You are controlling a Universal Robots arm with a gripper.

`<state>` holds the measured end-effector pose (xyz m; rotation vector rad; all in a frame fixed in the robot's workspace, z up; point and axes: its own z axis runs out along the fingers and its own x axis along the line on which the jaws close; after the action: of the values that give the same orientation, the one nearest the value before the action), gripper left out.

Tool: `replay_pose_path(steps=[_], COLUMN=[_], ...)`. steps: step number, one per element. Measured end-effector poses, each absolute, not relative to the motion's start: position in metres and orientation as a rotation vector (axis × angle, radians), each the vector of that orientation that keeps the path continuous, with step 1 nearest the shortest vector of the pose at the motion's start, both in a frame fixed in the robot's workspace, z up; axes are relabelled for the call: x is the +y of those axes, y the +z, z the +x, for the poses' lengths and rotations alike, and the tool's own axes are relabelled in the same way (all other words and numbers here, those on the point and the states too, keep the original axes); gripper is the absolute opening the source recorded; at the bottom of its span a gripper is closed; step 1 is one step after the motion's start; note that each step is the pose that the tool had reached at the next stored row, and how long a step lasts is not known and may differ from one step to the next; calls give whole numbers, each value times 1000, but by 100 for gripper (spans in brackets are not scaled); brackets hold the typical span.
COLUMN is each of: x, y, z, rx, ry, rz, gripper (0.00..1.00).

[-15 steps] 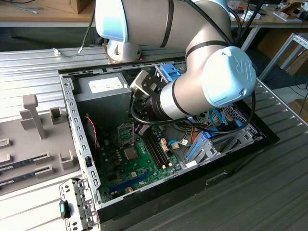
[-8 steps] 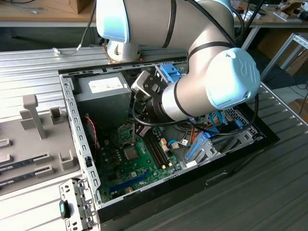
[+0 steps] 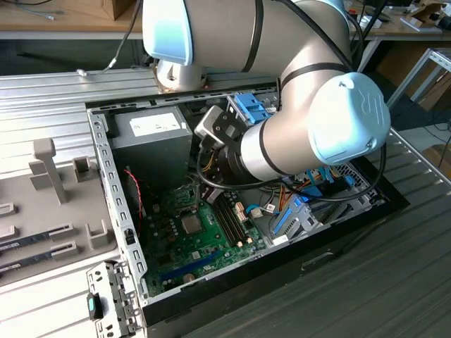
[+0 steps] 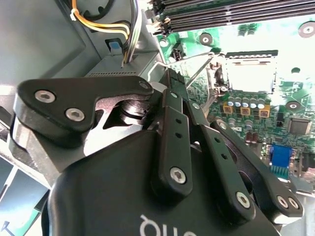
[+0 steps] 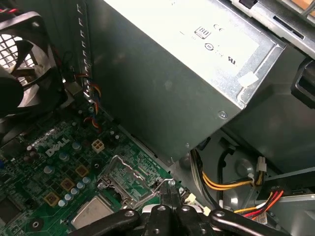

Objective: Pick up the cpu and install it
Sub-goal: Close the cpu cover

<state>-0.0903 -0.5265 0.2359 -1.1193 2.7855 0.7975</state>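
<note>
Grey power supply point(image 3: 151, 137) above green motherboard point(image 3: 190, 243); black fan point(image 5: 22, 59).

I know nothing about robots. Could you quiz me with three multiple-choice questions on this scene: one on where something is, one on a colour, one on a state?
1. Where is the grey power box?
A. Inside the computer case, in a corner
B. On the floor outside it
C. On top of the arm

2. What colour is the main circuit board?
A. Red
B. Green
C. White

3. How do the fingers of the gripper stand?
A. Spread wide
B. Pressed together
C. Around a long memory stick

Answers: 1 A, it sits within the case walls beside the board. 2 B, the board is green in every view. 3 B, both wrist views show no gap between them.
</note>
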Motion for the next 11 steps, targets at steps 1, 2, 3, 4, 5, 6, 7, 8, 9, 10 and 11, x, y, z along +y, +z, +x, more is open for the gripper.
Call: replay_pose_path(steps=[1,2,3,4,5,6,7,8,9,10,11], x=[-529,-530,-532,-535,-536,-538,-539,-541,-543,-544,-545], y=[236,236,237,237,237,237,237,238,238,238,238], z=[-90,-90,-90,-90,-90,-90,-90,-90,-90,-90,-90], rx=[2785,2785,2785,2785,2785,2785,2785,2785,2785,2785,2785], ry=[798,798,798,798,798,798,798,798,798,798,798], rz=[-1119,-1119,-1120,-1120,-1120,-1120,-1120,-1121,-1121,-1121,-1121], gripper=[11,11,11,11,11,11,11,11,11,11,11])
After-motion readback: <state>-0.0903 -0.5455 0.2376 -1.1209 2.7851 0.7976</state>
